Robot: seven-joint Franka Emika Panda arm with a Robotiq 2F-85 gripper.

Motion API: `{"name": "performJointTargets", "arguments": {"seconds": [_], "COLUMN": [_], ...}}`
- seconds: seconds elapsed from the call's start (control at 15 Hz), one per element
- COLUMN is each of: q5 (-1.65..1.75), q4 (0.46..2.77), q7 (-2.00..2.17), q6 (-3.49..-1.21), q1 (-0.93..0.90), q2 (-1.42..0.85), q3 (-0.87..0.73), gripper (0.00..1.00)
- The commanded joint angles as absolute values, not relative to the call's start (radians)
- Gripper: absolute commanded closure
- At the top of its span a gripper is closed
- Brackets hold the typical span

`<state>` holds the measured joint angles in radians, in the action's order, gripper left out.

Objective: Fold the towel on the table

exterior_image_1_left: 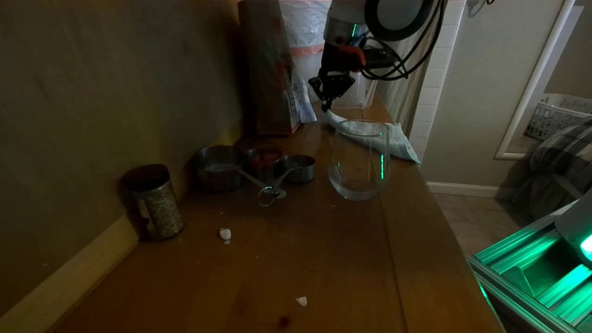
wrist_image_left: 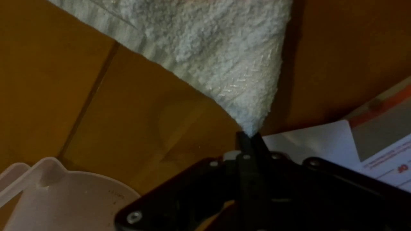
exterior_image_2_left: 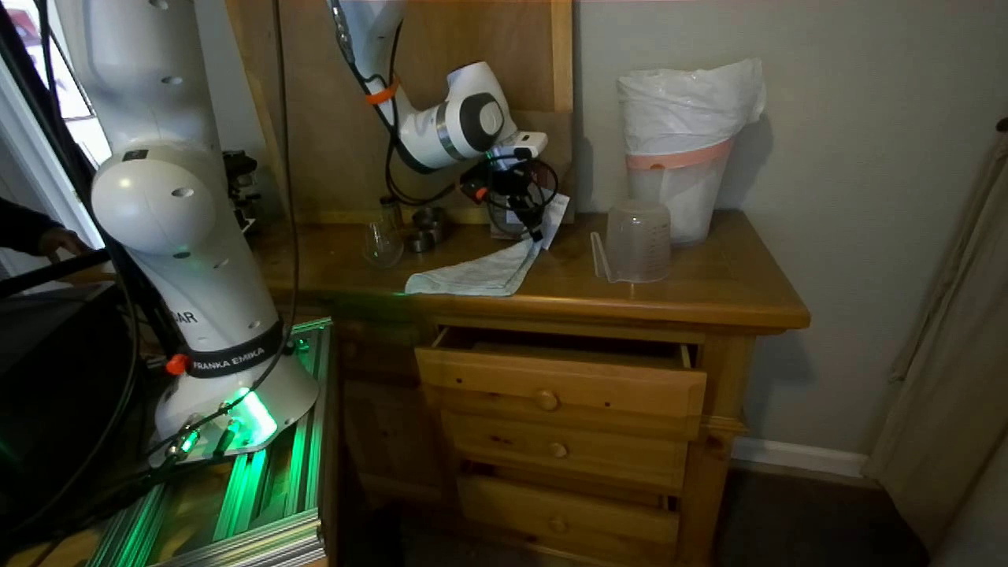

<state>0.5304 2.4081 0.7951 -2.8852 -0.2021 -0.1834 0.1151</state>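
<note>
The pale whitish-grey towel lies on the brown wooden table [exterior_image_1_left: 323, 259], near its edge. The towel shows in both exterior views [exterior_image_1_left: 402, 144] [exterior_image_2_left: 472, 274], and its corner fills the upper part of the wrist view [wrist_image_left: 208, 41]. My gripper [wrist_image_left: 250, 136] is shut on that corner, which narrows to a point between the fingertips. In both exterior views the gripper [exterior_image_1_left: 325, 106] [exterior_image_2_left: 537, 234] points down, with the held corner raised above the table and the rest of the towel lying on it. In an exterior view a clear glass [exterior_image_1_left: 358, 185] stands in front of part of the towel.
Metal measuring cups [exterior_image_1_left: 298, 169] and a dark-lidded jar [exterior_image_1_left: 157, 208] stand along the wall. A clear measuring jug [exterior_image_2_left: 642, 244], a lined bin [exterior_image_2_left: 685, 157] and a paper bag [exterior_image_1_left: 270, 69] with white paper [wrist_image_left: 314, 144] are near the gripper. The top drawer [exterior_image_2_left: 559, 386] is partly open.
</note>
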Motion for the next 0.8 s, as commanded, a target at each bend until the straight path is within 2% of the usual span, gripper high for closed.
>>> {"name": "performJointTargets", "arguments": {"seconds": [0.0,0.73], "q5": [0.495,0.62], "q4": [2.48,2.524], "q7": [0.807,1.009], "q6": [-2.882,-2.85], "q1": [-0.184,-0.179], "q2": [-0.078,0.1], "q3": [0.117,0.094], "gripper": [0.97,0.97]}}
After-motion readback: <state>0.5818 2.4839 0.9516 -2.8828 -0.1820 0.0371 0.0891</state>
